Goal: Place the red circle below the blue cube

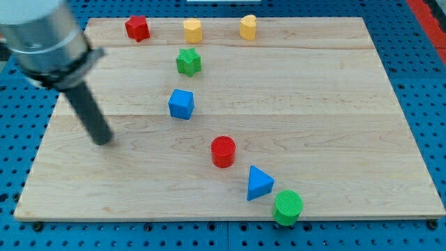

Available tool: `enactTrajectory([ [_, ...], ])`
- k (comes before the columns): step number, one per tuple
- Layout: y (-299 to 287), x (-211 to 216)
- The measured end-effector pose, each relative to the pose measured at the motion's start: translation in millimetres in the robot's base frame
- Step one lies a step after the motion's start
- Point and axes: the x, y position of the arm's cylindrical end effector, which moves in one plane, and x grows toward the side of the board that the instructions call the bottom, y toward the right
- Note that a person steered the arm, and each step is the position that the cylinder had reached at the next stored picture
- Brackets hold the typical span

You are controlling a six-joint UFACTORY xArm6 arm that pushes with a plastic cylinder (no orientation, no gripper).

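The red circle (224, 151) lies near the board's middle, toward the view's bottom. The blue cube (181, 104) sits up and to the left of it, about a block's width apart. My tip (104, 140) rests on the board at the view's left, well left of both blocks and touching neither. The rod rises from it to the grey arm end at the view's top left.
A red star (138, 28), two yellow blocks (193, 30) (248, 26) line the top edge. A green star (188, 62) sits above the blue cube. A blue triangle (259, 184) and a green circle (288, 207) lie right and below the red circle.
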Motion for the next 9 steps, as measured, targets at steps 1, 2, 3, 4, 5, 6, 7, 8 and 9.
enactTrajectory([
  [1,57,-19],
  [2,94,-32],
  [3,132,-23],
  [4,231,-5],
  [5,247,39],
  [6,194,31],
  [7,167,21],
  [8,168,25],
  [9,171,42],
])
